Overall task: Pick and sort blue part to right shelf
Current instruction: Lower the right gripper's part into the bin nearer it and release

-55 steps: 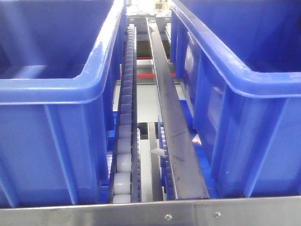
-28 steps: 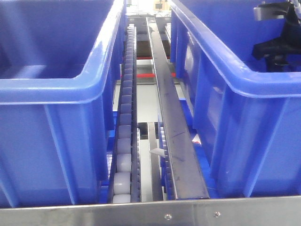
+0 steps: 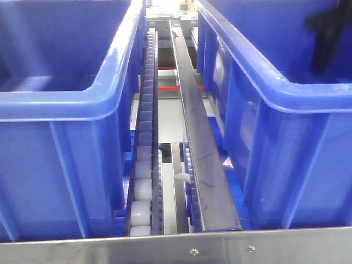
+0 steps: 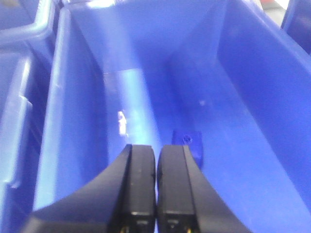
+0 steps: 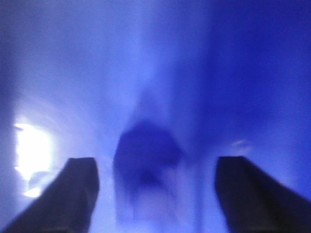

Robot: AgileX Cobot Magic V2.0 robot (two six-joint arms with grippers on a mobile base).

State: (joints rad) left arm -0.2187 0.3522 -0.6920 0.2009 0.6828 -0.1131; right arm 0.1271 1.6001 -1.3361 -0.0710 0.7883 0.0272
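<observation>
**Blue part lies in bins under both wrists; shelf rail runs away from the camera**

In the front view the right shelf (image 3: pixel 192 250) shows a steel front lip, with a rail of pale rollers (image 3: pixel 144 137) and a steel guide bar (image 3: pixel 195 132) side by side. Both have their long axis running straight away from the camera, between a left blue bin (image 3: pixel 66 104) and a right blue bin (image 3: pixel 286 93). A dark, blurred arm shape (image 3: pixel 327 33) hangs over the right bin's inside.

The left gripper (image 4: pixel 155 160) has its jaws pressed together with nothing between them. It hovers inside a blue bin (image 4: pixel 77 97). Just beyond its right fingertip a small blue part (image 4: pixel 189 145) lies flat on the bin floor; its outline is roughly square, so no long axis can be told.

The right gripper (image 5: pixel 155 167) has its jaws spread wide apart. Between them sits a dark blue part (image 5: pixel 146 165) against a blue bin floor (image 5: pixel 146 58), too blurred to tell its direction or whether the jaws touch it.
</observation>
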